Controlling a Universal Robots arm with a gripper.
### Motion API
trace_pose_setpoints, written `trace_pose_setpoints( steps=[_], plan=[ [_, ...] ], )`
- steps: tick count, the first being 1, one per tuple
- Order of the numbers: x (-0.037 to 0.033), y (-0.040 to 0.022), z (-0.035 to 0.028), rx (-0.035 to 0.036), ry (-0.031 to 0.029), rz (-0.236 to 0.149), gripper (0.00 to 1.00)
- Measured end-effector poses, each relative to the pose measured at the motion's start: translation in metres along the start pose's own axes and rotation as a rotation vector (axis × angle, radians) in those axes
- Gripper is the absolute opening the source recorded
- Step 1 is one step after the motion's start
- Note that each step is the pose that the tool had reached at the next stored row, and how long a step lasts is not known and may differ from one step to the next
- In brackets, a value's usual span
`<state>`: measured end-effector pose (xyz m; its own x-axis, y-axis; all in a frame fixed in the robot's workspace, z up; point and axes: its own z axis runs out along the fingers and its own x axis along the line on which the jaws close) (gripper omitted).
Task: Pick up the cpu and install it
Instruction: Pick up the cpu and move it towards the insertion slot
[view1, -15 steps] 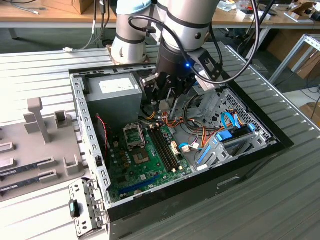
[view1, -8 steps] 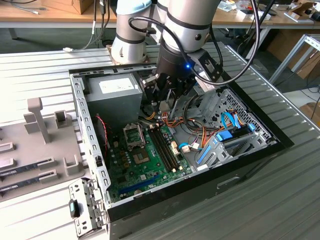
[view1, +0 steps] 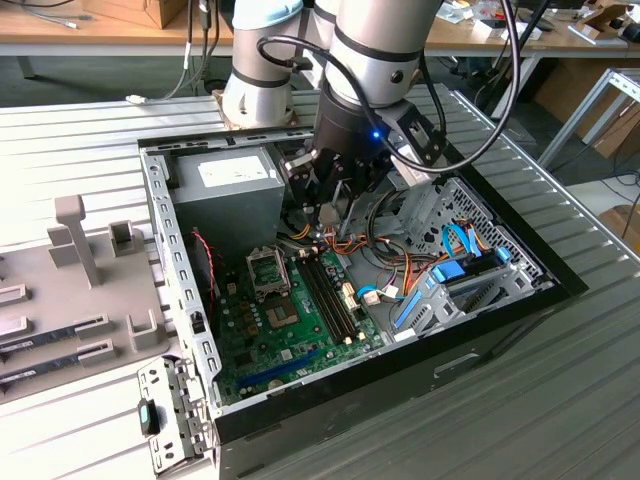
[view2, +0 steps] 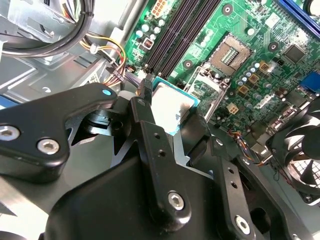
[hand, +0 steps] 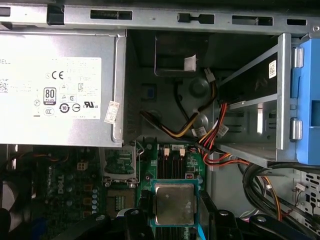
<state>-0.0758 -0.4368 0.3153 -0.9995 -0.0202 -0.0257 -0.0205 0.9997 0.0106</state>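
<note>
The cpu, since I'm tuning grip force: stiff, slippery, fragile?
Probably stiff: the cpu sits flat in the gripper, unbent. Likely slippery: smooth metal top, held by thin edges. Likely light, being small and thin.

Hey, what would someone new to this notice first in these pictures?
The arm reaches into an open computer case in the exterior view. In both wrist views its gripper is shut on the cpu, held over the green motherboard beside the open socket. A grey power supply sits in the case's corner.
</note>
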Motion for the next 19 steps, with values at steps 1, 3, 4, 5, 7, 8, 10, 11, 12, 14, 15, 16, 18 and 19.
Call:
trace_pose_setpoints(
  steps=[1,3,4,5,7,8,10,11,12,14,15,16,18,19],
  plan=[
    [0.0001,-0.0003,0.0002,0.0,-0.0001,0.0,0.47],
    [0.0001,-0.0007,0.0005,-0.0001,-0.0001,0.0,0.47],
    [0.0002,-0.001,0.0006,0.0,-0.0001,0.0,0.47],
    [0.0003,-0.0013,0.0008,0.0,0.0,0.0,0.47],
    [0.0004,-0.0017,0.001,0.0,0.0,0.0,0.47],
    [0.0004,-0.0021,0.0012,0.0,-0.0001,0.0,0.47],
    [0.0005,-0.0028,0.0015,0.0,0.0,0.0,0.47],
    [0.0006,-0.0033,0.0018,0.0,-0.0001,0.0,0.47],
    [0.0006,-0.0036,0.002,-0.0001,-0.0001,0.0,0.47],
    [0.0007,-0.0041,0.0023,0.0,0.0,0.0,0.47],
    [0.0007,-0.0044,0.0024,0.0,0.0,0.0,0.47],
    [0.0007,-0.0047,0.0026,0.0,0.0,0.0,0.47],
    [0.0008,-0.0053,0.003,-0.0001,0.0,0.0,0.47],
    [0.0008,-0.0057,0.0032,0.0,0.0,0.0,0.47]
  ],
)
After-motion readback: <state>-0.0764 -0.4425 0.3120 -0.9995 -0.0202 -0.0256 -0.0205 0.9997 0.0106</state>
